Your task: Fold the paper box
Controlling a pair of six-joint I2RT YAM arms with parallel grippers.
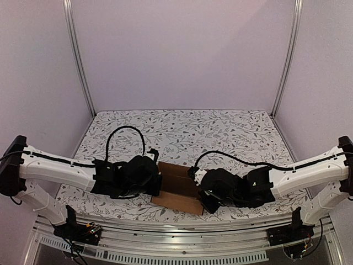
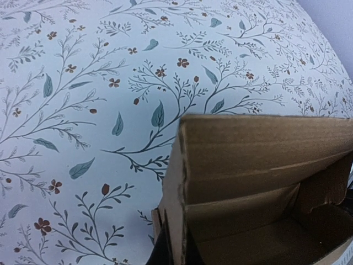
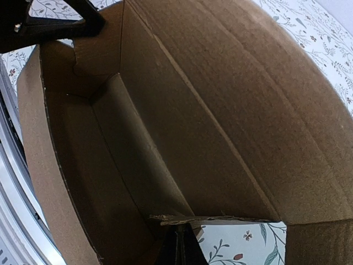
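The paper box [image 1: 179, 187] is a brown, partly raised carton, open at the top, lying between my two arms near the table's front. My left gripper [image 1: 158, 185] is at the box's left end. In the left wrist view its black fingers [image 2: 165, 251] are shut on the box's [image 2: 259, 165] end wall, one finger on each side. My right gripper [image 1: 199, 192] is at the right end. In the right wrist view the box's inside [image 3: 165, 121] fills the frame, and the right gripper [image 3: 185, 245] is shut on the edge of an end flap. The left gripper's tip [image 3: 49, 16] shows at the far end.
A floral tablecloth [image 1: 220, 132] covers the table. A metal rail [image 1: 182, 234] runs along the near edge, and pale walls with upright metal posts [image 1: 80, 61] enclose the back and sides. Black cables [image 1: 124, 135] loop above both wrists.
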